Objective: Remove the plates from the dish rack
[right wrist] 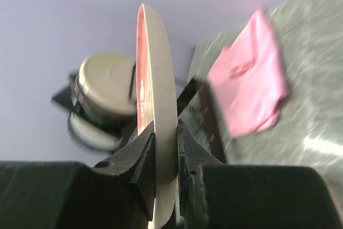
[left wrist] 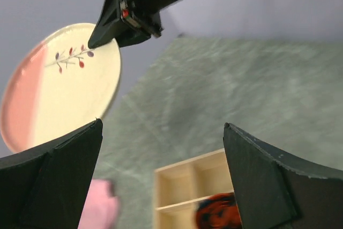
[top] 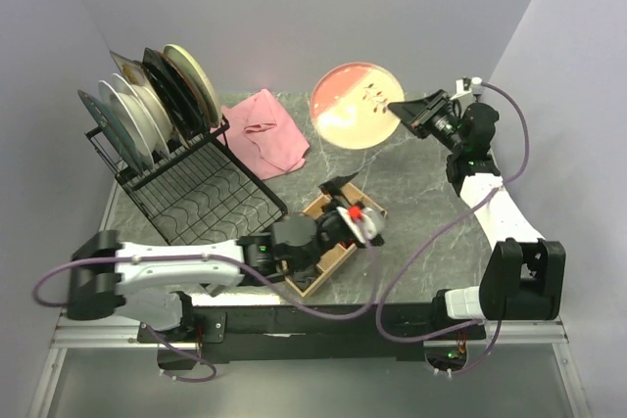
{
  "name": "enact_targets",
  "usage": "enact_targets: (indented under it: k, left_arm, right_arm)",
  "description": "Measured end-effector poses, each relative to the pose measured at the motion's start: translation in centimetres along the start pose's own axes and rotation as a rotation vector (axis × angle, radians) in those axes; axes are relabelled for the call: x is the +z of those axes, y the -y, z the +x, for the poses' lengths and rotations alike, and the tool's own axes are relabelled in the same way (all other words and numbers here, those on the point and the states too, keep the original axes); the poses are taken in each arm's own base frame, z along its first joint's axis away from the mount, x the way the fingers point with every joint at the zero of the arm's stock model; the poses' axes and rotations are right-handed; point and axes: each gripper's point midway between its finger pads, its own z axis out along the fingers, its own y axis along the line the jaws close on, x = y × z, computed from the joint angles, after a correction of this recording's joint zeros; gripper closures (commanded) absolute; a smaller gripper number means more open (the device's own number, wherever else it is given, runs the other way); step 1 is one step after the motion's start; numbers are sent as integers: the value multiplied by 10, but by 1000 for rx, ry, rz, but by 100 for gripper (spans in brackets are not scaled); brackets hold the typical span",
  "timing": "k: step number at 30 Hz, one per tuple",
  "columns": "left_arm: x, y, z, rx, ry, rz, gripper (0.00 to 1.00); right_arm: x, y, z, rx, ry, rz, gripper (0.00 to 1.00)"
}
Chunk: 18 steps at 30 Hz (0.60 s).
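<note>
Plainly, one pink-cream plate (top: 356, 105) is gripped by the right tool (top: 400, 110) above the counter (top: 411, 203) — clear of the dish rack (top: 211, 198), where several plates (top: 147, 110) are left standing; the left tool (top: 350, 208) is held open.

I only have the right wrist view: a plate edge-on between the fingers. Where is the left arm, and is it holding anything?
Observer: The left gripper is open and empty, above the wooden tray.
Operator: Where is the plate relative to the table?
Observer: In the top view the plate is held tilted over the back of the table, right of the pink cloth. The right gripper grips its right rim.
Operator: How many are in the rack?
Observer: About six plates, upright at the far end of the rack; its near slots are bare.
</note>
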Motion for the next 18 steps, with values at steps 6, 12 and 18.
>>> enact_targets:
  k: [6,12,18]
  left_arm:
    - [-40,-10,-39,-518,57,119,1]
    - [-63,-46,17,-826,-42,66,1]
    - [-98,-38,45,-893,-97,59,1]
  right_arm:
    - [-6,47,-58,-8,212,113,100]
    - [-20,131,-106,49,358,272,100]
    - [-40,251,-127,220,455,476,100]
